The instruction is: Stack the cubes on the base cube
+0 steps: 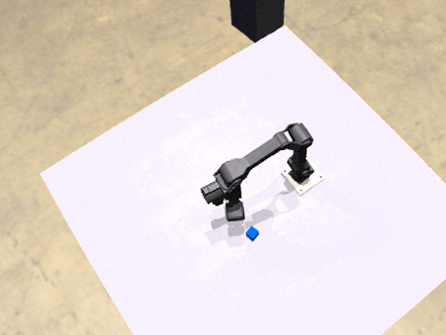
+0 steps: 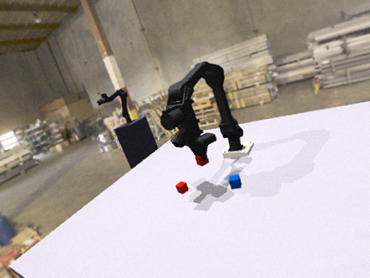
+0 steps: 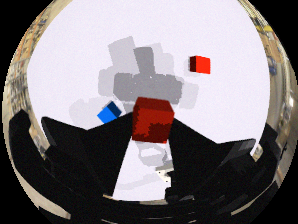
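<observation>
The jaws are pinching a small, solid-looking red cube [image 2: 202,160], and the black parallel-jaw gripper [image 2: 202,159] carries it in the air above the white table top [image 2: 313,207], with its shadow lying on the surface beneath. In the wrist view this held cube [image 3: 152,120] sits between the dark fingers, its faces flat and its edges sharp. I judge it light and rigid, unlikely to deform; smooth faces could let it slip or twist, so a grip on two opposite flat faces near the middle, as here, seems the right hold for setting it down level.

Outward from the gripper, a small blue cube [image 2: 235,181], presumably the fixed base, rests on the table just beside the shadow, between the held cube and the arm's pale mounting plate [image 2: 238,151]. A second small red cube [image 2: 182,187], loose, rests on the table to the other side, apart from both.

In the top view the arm covers the held cube and the second red cube is not visible either; only the blue one [image 1: 252,234] shows. The wrist view is strongly curved, so whether the held cube is truly level is hard to tell, and the contact between fingers and cube is lost in dark shapes.
</observation>
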Robot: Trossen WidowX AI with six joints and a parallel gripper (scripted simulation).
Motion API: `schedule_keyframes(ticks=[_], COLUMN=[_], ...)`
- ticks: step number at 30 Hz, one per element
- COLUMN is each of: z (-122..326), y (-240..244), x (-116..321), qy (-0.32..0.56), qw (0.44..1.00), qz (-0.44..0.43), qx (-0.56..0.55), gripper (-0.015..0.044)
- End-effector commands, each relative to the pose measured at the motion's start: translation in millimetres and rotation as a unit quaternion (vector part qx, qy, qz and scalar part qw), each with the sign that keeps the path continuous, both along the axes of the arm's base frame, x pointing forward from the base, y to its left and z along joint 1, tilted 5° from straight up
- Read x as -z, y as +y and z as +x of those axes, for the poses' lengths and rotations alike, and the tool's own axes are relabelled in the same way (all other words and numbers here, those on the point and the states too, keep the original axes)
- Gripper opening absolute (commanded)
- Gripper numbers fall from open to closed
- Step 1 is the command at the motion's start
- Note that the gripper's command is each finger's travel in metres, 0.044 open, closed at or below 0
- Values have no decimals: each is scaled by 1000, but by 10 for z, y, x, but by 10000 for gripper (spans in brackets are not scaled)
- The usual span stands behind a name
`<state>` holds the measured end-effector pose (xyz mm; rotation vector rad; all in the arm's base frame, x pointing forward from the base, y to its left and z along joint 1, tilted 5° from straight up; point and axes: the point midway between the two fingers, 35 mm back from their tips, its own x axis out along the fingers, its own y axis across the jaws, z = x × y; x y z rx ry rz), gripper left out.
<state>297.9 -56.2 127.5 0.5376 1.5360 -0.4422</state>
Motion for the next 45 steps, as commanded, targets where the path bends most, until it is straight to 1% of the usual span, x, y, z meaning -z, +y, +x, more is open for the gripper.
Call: schedule_keyframes(ticks=[1,17,33,45], z=[0,-1,-94,-100], y=[134,646,1138,1158], x=[34,162,288,293], qy=[0,0,0,0], qw=[1000,1000,1000,1000], qz=[2,5,8,8], qx=[0,-8,-16,-16], gripper=[105,105,105,105])
